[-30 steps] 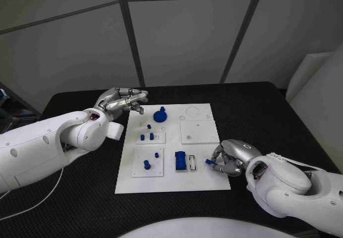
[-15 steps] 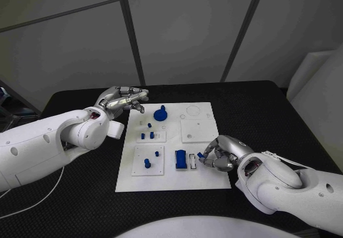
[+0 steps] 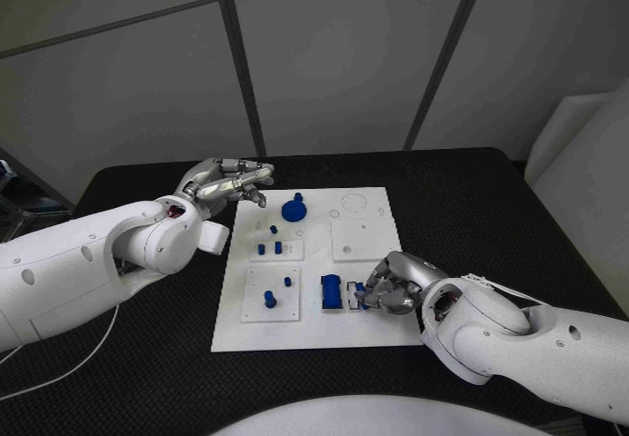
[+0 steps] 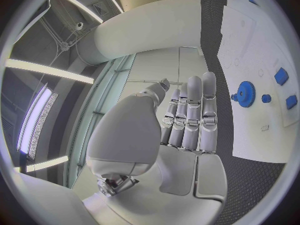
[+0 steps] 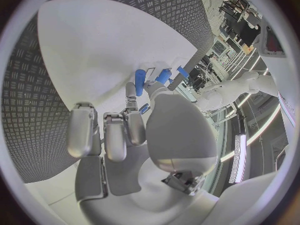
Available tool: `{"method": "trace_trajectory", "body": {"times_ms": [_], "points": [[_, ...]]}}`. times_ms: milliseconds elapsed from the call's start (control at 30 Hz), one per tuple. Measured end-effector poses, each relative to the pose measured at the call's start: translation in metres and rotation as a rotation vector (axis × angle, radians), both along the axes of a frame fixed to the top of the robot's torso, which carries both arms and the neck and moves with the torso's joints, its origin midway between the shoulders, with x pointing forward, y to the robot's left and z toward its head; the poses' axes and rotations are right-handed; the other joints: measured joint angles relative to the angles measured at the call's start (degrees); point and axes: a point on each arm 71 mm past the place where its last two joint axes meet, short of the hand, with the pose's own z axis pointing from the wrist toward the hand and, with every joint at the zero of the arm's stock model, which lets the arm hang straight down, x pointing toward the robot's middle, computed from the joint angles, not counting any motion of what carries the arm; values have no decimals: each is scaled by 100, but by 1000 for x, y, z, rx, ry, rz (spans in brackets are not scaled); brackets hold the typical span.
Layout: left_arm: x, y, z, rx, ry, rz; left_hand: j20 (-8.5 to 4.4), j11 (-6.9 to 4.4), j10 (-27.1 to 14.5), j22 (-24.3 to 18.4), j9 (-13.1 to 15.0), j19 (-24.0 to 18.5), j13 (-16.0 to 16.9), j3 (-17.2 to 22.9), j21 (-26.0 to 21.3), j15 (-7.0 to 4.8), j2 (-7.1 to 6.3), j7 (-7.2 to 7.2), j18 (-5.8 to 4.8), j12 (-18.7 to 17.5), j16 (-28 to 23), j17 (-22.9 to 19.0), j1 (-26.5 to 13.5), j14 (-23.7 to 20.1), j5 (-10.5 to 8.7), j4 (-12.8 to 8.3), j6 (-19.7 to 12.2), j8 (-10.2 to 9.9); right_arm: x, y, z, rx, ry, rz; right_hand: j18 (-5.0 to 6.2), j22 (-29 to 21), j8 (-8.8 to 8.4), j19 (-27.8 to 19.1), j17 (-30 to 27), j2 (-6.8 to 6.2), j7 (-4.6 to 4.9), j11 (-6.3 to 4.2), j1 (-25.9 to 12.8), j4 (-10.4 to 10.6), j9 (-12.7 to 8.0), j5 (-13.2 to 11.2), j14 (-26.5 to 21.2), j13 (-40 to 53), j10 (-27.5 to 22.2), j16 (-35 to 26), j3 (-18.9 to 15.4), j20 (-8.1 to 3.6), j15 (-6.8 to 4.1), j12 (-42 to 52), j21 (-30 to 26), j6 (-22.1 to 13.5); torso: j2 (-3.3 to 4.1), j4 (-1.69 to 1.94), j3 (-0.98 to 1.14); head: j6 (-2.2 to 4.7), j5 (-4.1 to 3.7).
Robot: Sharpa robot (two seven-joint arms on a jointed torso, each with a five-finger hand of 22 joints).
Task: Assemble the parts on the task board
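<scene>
Left silver hand (image 3: 228,184) raised off the far left corner of the flat white task board (image 3: 314,327), fingers straight and together, grasping nothing. Round blue gear part (image 3: 295,212) lying flat on the board's far section. Right silver hand (image 3: 394,286) at the board's right edge, pinching a small blue peg part (image 3: 356,292) beside the blue rectangular block (image 3: 332,292).

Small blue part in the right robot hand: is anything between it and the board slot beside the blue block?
Nothing visible blocks it. The right robot hand holds the small blue part over the white plastic task board, right beside the upright blue rectangular block. Its fingers hide only part of the slot itself.
</scene>
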Motion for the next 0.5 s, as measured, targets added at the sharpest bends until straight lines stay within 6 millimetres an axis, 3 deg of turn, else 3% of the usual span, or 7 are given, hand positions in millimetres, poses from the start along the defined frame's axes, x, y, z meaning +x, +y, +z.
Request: {"method": "trace_trajectory", "body": {"times_ms": [500], "points": [[0,-2,0,-1,2,-4,0,-15,-15,1,0,0,-1,0,0,0,0,0,0,0,0,0,0,0,0,0,0,0,6,7,-2,-2,13,-4,0,0,99,0,-1,82,-23,-20,-172,44,128,166,-21,-1,-21,0,-176,0,-19,0,0,76,-6,-1,12,12,19]]}}
